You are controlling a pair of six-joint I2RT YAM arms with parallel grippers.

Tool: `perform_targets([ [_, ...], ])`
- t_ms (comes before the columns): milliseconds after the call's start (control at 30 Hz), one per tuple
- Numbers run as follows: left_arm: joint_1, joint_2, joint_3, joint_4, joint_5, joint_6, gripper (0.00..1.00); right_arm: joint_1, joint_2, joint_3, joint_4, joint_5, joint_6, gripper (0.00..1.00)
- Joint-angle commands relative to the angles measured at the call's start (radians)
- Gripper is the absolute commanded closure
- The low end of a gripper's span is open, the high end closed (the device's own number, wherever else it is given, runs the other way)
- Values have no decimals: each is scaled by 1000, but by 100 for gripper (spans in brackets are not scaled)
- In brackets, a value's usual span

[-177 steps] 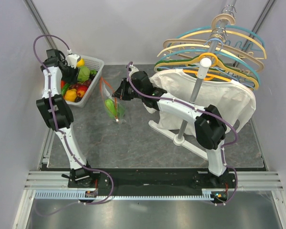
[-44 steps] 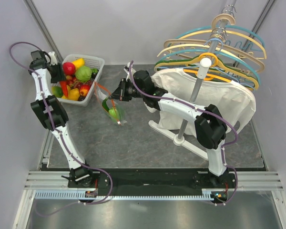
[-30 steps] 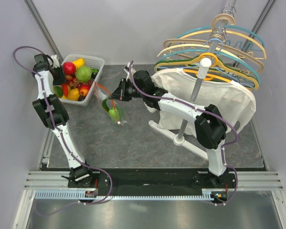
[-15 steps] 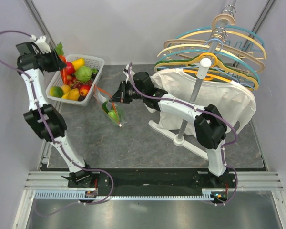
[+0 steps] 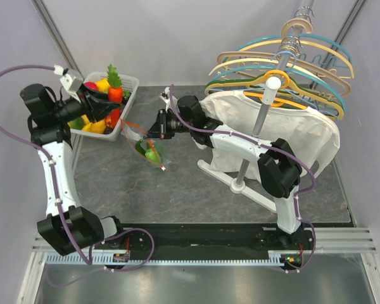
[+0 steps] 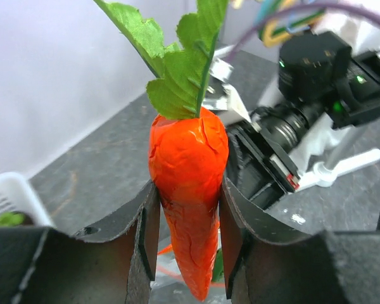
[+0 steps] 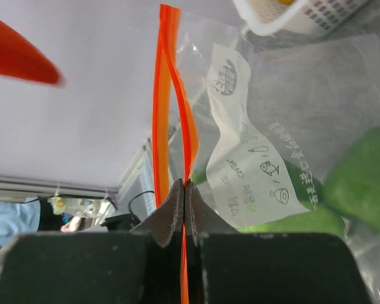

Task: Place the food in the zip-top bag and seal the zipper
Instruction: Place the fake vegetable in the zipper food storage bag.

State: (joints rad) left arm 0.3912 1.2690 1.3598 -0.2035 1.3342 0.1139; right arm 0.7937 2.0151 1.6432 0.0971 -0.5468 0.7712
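My left gripper (image 5: 109, 99) is shut on an orange toy carrot (image 5: 115, 94) with green leaves, held in the air over the right end of the white basket (image 5: 130, 81). In the left wrist view the carrot (image 6: 189, 171) sits upright between my fingers (image 6: 145, 234), tip down. My right gripper (image 5: 154, 126) is shut on the red-orange zipper (image 7: 185, 158) and holds the clear zip-top bag (image 5: 147, 144) up by one side of its mouth. The mouth gapes; the other zipper strip (image 7: 159, 95) stands apart. Green food (image 7: 361, 177) lies inside the bag. The carrot tip (image 7: 19, 57) shows at the upper left of the right wrist view.
The basket holds more food (image 5: 96, 125) in red, yellow and green. A clothes rack with several hangers (image 5: 285, 57) and a white shirt (image 5: 278, 136) stands at the right, its base (image 5: 239, 183) on the grey table.
My left gripper has lifted the carrot out of the basket and swung right toward the bag. My right gripper has kept hold of the zipper, shifting only slightly.
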Motion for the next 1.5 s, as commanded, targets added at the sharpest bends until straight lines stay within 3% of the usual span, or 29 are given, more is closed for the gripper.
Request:
perform_targets([
  [0,-80,-108,-149,116,54,58,76,-4,-32,-26,191,-107,79,100],
  [267,-193,-178,-318,240,-18,170,76,-5,-32,-8,225,-159,120,100],
  [600,-192,-263,-450,234,-104,395,72,-17,-32,-43,443,-234,310,100],
  [867,-170,-319,-511,251,-185,415,69,-21,-29,-68,527,-254,362,100],
  [1000,-161,-338,-516,228,-234,432,48,-22,-33,-74,535,-257,361,100],
  [1067,-144,-347,-508,213,-234,426,29,-24,-32,-77,535,-257,356,100],
  [1200,-121,-364,-470,135,-164,417,4,-24,-26,-79,535,-260,352,100],
  [1333,-104,-378,-427,82,-150,383,1,-24,-23,-75,533,-265,343,100],
  [1467,-63,-364,-378,72,-162,247,3,-25,-21,-75,543,-277,343,100],
])
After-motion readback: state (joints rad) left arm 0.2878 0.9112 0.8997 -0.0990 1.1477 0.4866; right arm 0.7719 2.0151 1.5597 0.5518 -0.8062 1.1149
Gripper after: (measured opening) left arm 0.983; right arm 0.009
